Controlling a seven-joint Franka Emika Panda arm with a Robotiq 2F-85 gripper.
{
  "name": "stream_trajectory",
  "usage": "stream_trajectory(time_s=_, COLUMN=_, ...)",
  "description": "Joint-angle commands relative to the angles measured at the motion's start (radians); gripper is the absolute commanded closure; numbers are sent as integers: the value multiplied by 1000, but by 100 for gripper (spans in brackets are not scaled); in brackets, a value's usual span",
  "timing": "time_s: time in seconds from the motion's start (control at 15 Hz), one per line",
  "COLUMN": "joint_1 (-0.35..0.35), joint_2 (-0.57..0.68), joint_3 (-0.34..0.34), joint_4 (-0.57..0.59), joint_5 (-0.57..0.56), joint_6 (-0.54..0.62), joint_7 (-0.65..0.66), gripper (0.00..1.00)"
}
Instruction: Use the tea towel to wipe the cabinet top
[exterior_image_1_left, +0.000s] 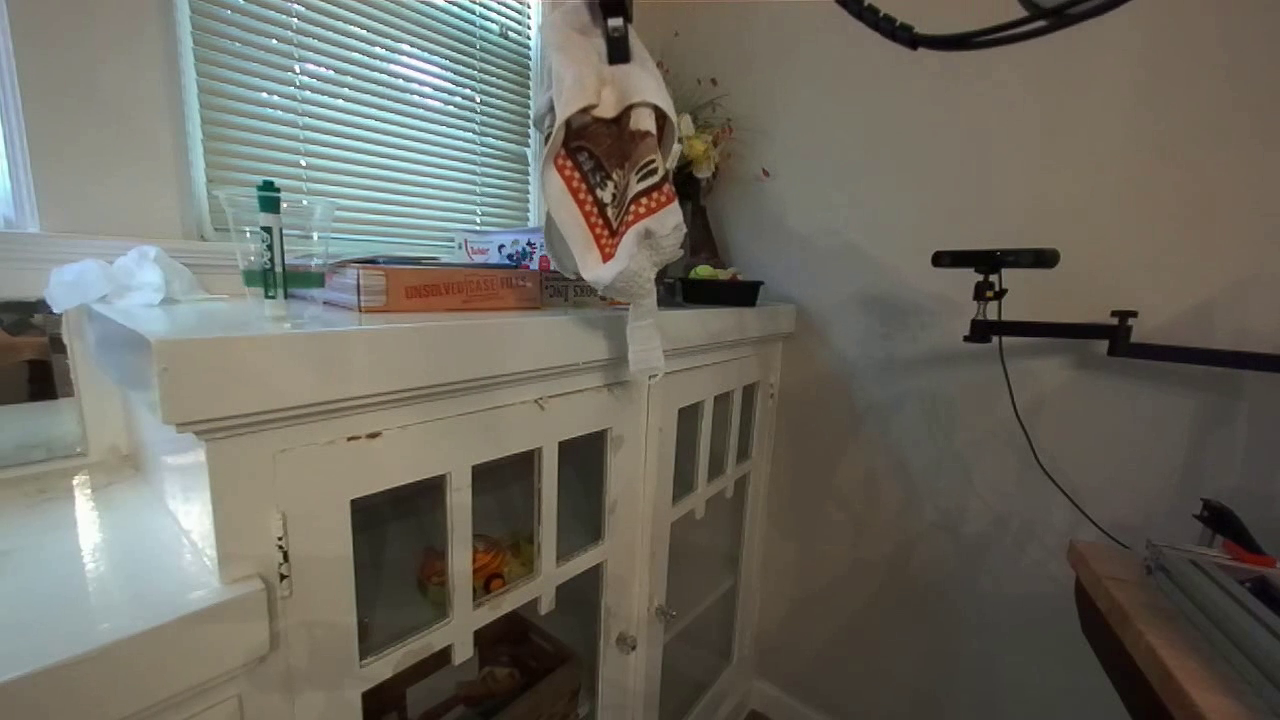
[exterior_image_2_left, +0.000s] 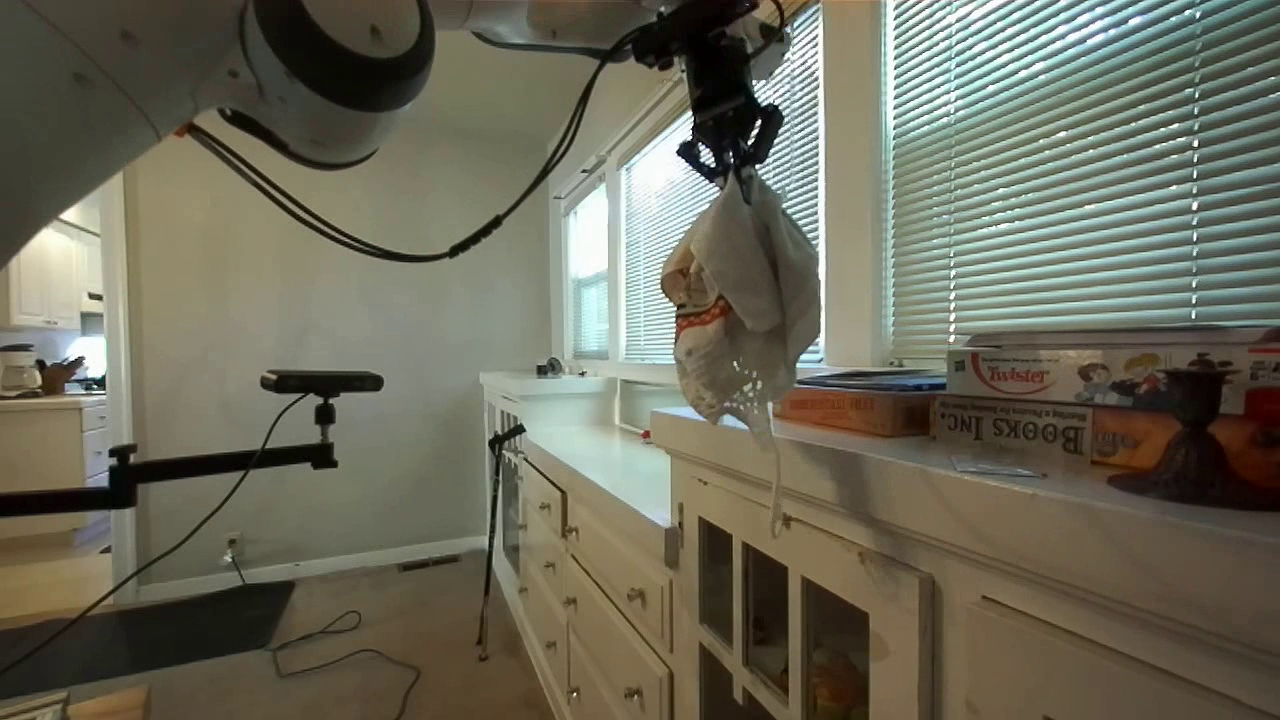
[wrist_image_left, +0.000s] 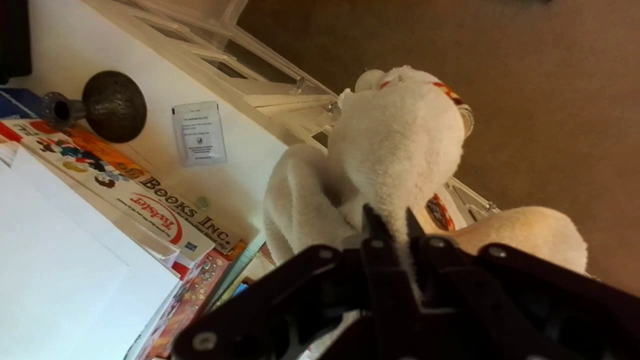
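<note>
**Tea towel (exterior_image_2_left: 752, 270) gripped by the pincer (exterior_image_2_left: 738, 182), hanging at the edge of the bench (exterior_image_2_left: 900, 462)**

In the wrist view the pincer's two fingers (wrist_image_left: 374, 229) are clenched on a gathered fold of the cloth. From there the towel hangs down, white with a brown and red print, and its lacy tail crosses the bench's front edge in both exterior views; whether it touches, I cannot tell.

Lower than the pincer, the bench carries the orange Unsolved Case Files box (exterior_image_1_left: 465, 289) and the Twister box (exterior_image_2_left: 1100, 372). In the wrist view, up and left of the pincer, are a flat sachet (wrist_image_left: 200, 134) and, farther from it, a dark candlestick (wrist_image_left: 115, 106). In an exterior view, a clear cup (exterior_image_1_left: 305, 235) and an upright green marker (exterior_image_1_left: 270, 240) stand well apart from the pincer, with a crumpled white bundle (exterior_image_1_left: 140, 278) beyond them; a black tray (exterior_image_1_left: 718, 292) sits to its other side.
</note>
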Motion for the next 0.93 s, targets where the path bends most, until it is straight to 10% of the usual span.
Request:
stream_trajectory(time_s=0.0, joint_1=-20, joint_2=83, joint_3=25, joint_4=38, joint_5=31, joint_6=63, joint_7=-41, gripper=98)
stream_trajectory(time_s=0.87, joint_1=-84, joint_2=438, joint_3=61, joint_4=46, joint_5=105, joint_6=444, joint_7=-46, gripper=98)
